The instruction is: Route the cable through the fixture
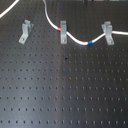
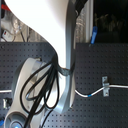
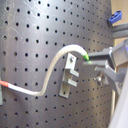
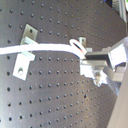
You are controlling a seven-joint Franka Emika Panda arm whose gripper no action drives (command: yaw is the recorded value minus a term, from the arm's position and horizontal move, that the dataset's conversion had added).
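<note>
We hold the cable (image 3: 52,67) in the pincer (image 3: 90,61) w/ fixture (image 1: 25,31) not yet threaded, so routing's left.

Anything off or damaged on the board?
Nothing stands out. The thin white cable with red and blue bands lies in a smooth curve; the light-grey forked metal clip at the first exterior view's left stands empty.

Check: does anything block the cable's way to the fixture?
Nothing visible does. In the first exterior view, only bare board lies between the cable and the fixture. The hand holds the cable.
</note>
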